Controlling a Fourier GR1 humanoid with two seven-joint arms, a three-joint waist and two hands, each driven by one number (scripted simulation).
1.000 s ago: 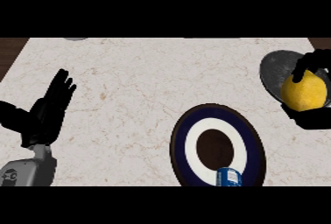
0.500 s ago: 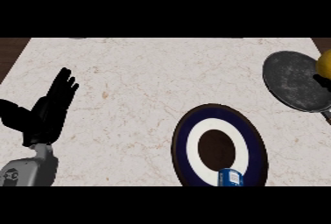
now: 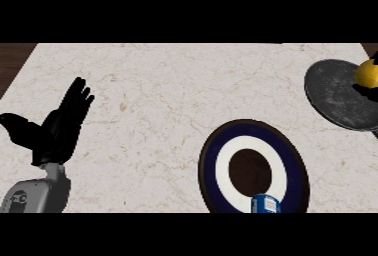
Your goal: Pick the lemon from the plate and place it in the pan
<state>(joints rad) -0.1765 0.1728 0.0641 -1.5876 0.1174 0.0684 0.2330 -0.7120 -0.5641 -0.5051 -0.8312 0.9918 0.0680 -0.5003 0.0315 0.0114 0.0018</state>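
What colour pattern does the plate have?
Navy rim, white ring, dark brown centre on the plate; head view.

The lemon point(image 3: 368, 73) and pan point(image 3: 334, 95) are cut off at the right edge, the plate point(image 3: 214, 170) and blue can point(image 3: 265, 204) at the bottom

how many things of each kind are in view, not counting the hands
lemon: 1
pan: 1
plate: 1
blue can: 1
total: 4
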